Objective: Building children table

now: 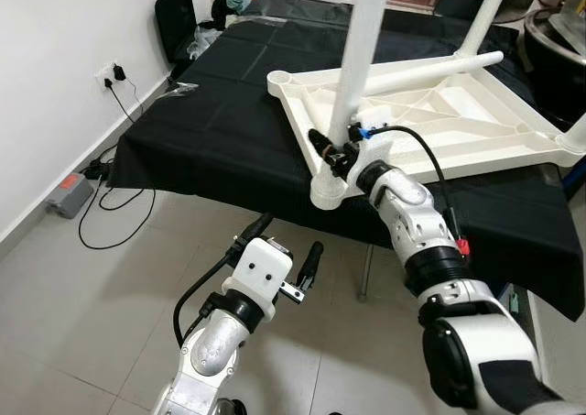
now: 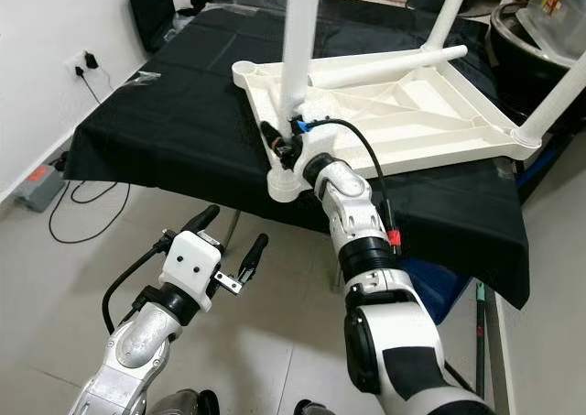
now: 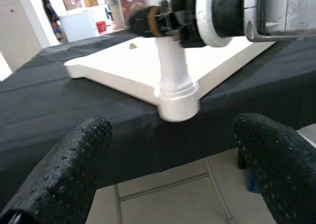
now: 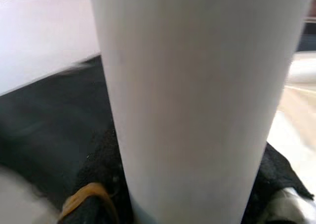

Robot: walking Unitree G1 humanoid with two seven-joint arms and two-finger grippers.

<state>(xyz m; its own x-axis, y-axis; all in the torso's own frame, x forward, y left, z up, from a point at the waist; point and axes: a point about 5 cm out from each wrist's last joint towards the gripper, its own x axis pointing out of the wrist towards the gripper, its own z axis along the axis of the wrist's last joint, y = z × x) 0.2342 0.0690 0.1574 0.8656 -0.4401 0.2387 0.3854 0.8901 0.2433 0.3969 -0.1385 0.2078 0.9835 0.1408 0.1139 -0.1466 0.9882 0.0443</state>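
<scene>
Left wrist view, nearest first: my left gripper (image 1: 286, 239) hangs over the floor tiles (image 1: 110, 287), below and short of the tabletop's corner socket (image 1: 329, 191); fingers (image 3: 64, 172) spread apart, nothing between them; idle, I judge, parked low so it stays out of the working arm's way.

Next out, my right gripper (image 1: 335, 151) reaches up to the white leg (image 1: 355, 58) just above that corner socket; fingers clamped around the leg's base, the leg pressed close against the wrist camera; holding low probably gives best control for pushing or twisting the leg into the socket; whether it is fully seated I cannot tell.

Leg stands upright from the corner socket; the white tabletop (image 1: 476, 122) lies upside down, ribbed underside up, so sockets face up for legs; its near corner overhangs the edge of the black-covered workbench (image 1: 211, 131), likely for gripper access.

Beyond the socket, another leg (image 1: 430, 71) lies loose across the underside; further off, two legs (image 1: 485, 16) rise from far corners; so roughly one leg left to fit, I judge.

Left of the bench, wall socket with charger (image 1: 113, 72) and cables on floor.
</scene>
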